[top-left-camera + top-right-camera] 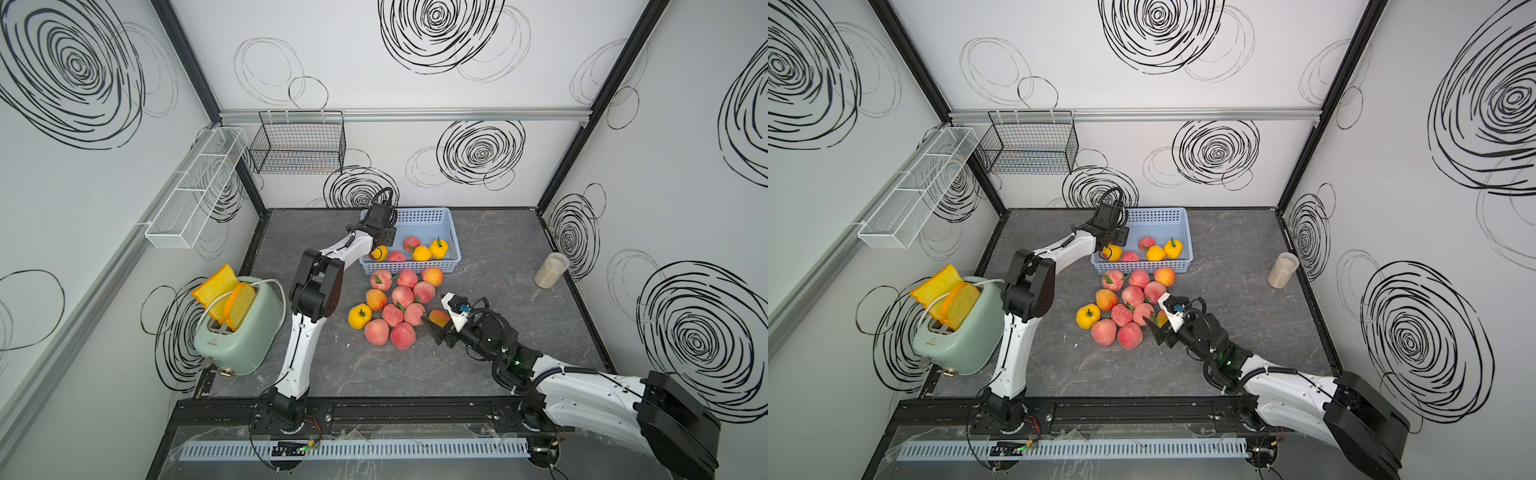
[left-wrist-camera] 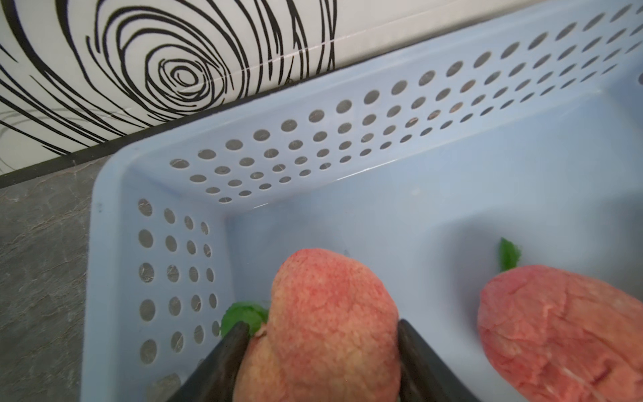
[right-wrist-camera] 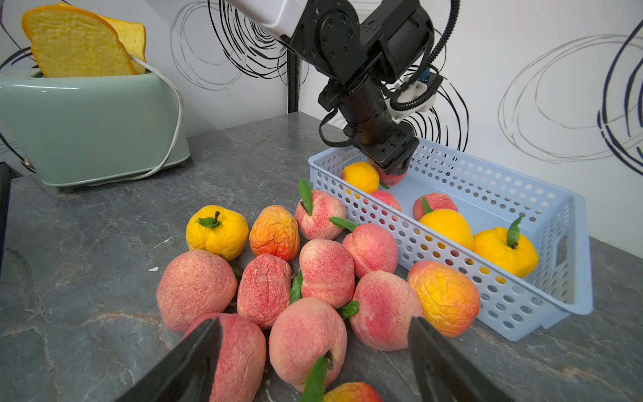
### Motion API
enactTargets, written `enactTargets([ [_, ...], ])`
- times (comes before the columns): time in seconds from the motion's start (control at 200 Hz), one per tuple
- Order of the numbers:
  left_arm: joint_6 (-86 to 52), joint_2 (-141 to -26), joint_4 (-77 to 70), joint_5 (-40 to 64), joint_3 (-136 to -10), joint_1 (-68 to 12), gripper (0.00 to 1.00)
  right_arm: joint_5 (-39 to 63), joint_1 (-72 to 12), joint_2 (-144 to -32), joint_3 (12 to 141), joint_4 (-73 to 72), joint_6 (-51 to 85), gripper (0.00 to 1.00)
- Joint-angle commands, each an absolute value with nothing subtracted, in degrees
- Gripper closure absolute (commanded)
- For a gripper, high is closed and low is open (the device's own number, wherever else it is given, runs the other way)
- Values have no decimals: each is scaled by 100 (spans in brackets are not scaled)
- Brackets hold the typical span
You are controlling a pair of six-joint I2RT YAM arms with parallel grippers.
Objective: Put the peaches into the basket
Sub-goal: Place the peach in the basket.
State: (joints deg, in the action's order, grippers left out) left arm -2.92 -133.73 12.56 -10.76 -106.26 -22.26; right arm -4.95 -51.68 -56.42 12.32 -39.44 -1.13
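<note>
1. Peaches [image 1: 402,296] here are wrinkled, matte toy fruits. Most are blushed pink-red, a few are plain yellow or orange-yellow, and several have a green leaf at the stem.
2. A dozen or so sit bunched on the grey tabletop [image 1: 498,332], touching one another, just in front of the basket [image 1: 419,217]. The nearest ones lie against its front wall.
3. The basket is shallow, light blue and rectangular, with rows of round holes in its walls and a handle slot cut in one end wall. It stands at the back middle of the tabletop, its long axis running side to side, roughly along the back wall.
4. In both top views three yellow peaches and two pink ones lie inside it, ranged toward the front wall.
5. A yellow peach [image 3: 217,231] on the tabletop and a leafed yellow peach [image 3: 506,249] at the basket's right end both sit stem up.
6. In the basket's left end the left gripper [image 2: 320,323] is lowered, its fingers [image 2: 222,362] closed against both sides of a pink peach [image 2: 327,285]. That peach's leaf sticks out past one finger — stem end sideways, not up.
7. At the near right edge of the bunch the right gripper [image 3: 313,322] is low over the tabletop. Its fingers [image 3: 188,365] are spread wide and grip nothing — an orange-red peach [image 1: 439,318] lies between them.
</note>
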Motion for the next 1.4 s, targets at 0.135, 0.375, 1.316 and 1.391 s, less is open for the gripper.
enactTargets([
  [0.135, -281, -13256, 1190, -1247, -10512, -2313, 25, -554, -5212, -5645, 1303, -4096, -148, 13],
  [0.375, -392, -12855, 1178, -1186, -10335, -2363, 14, -573, -5211, -5610, 1304, -4093, -147, 12],
  [1.316, 301, -7292, 2198, 2702, -6084, -2823, 10, 1738, -2614, -5245, 2429, -417, 3415, 5],
  [1.391, 336, -7050, 2075, 3008, -5949, -2927, 7, 2286, -2366, -5470, 2469, -137, 3726, 6],
])
